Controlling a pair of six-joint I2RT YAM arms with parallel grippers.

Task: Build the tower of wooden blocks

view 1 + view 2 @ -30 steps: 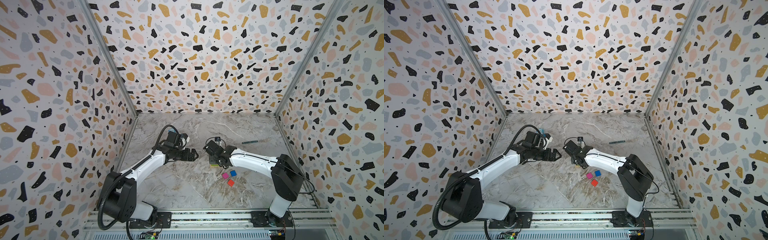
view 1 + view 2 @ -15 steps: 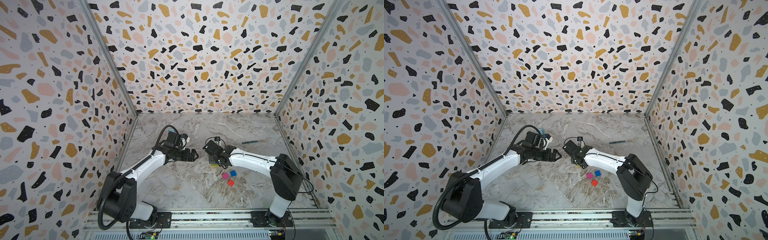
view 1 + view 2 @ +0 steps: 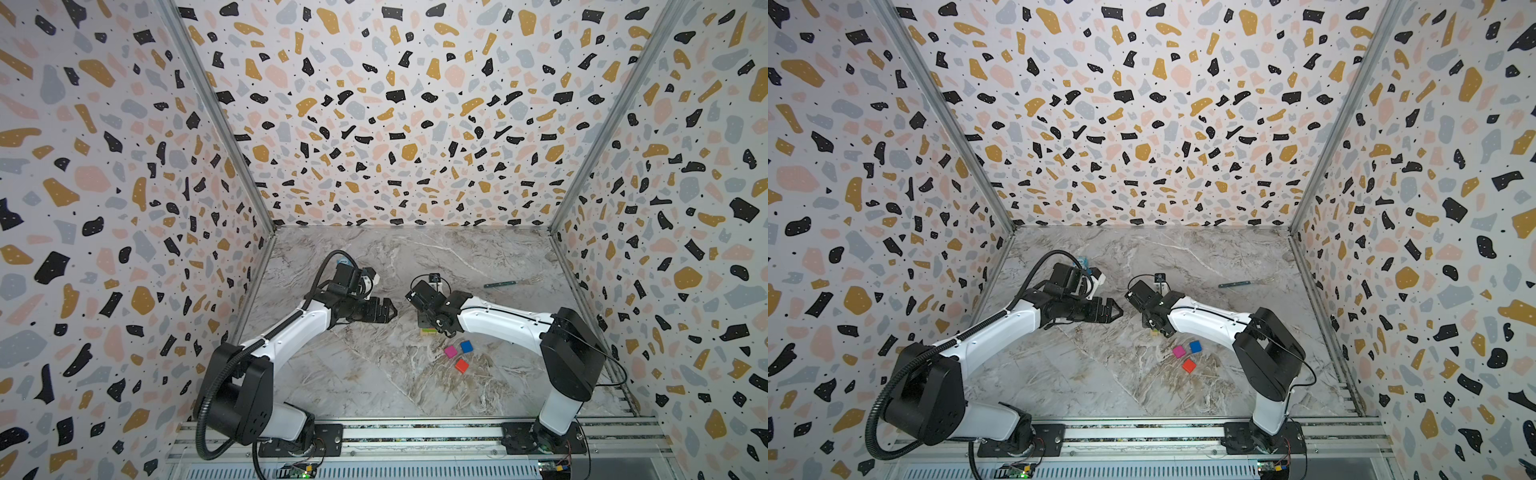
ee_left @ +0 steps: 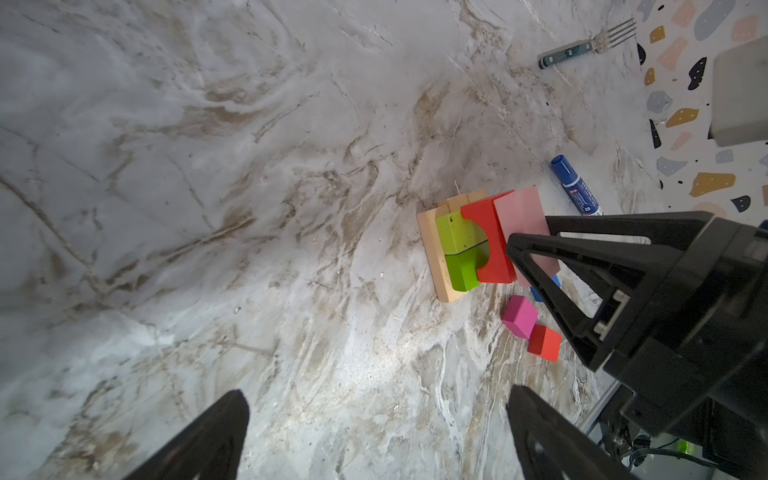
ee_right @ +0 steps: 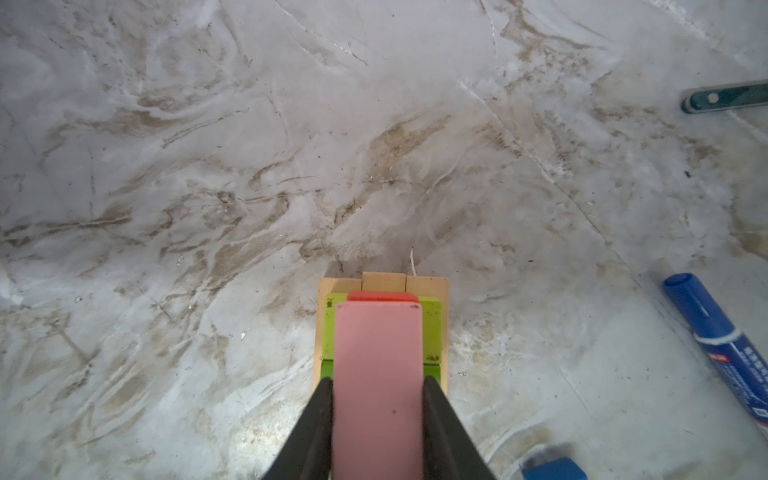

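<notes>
**Pink block at the tower**

My right gripper [image 5: 377, 381] pinches the pink block [image 5: 376, 357] on top of the red block [image 4: 488, 245], above the tower's [image 4: 461, 249] green layer [image 4: 455, 239] over the tan base [image 4: 432, 253]. A magenta cube [image 3: 450, 351], blue cube [image 3: 466, 346] and orange-red cube [image 3: 461, 365] lie loose near the tower. My left gripper [image 4: 378, 397] hangs spread wide, apart from the tower.

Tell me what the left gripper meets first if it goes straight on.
Likely the stepped wooden block tower, at its red arch block, beside the right gripper shut on the pink oblong block. Depth is unclear; the left gripper could pass alongside.
</notes>
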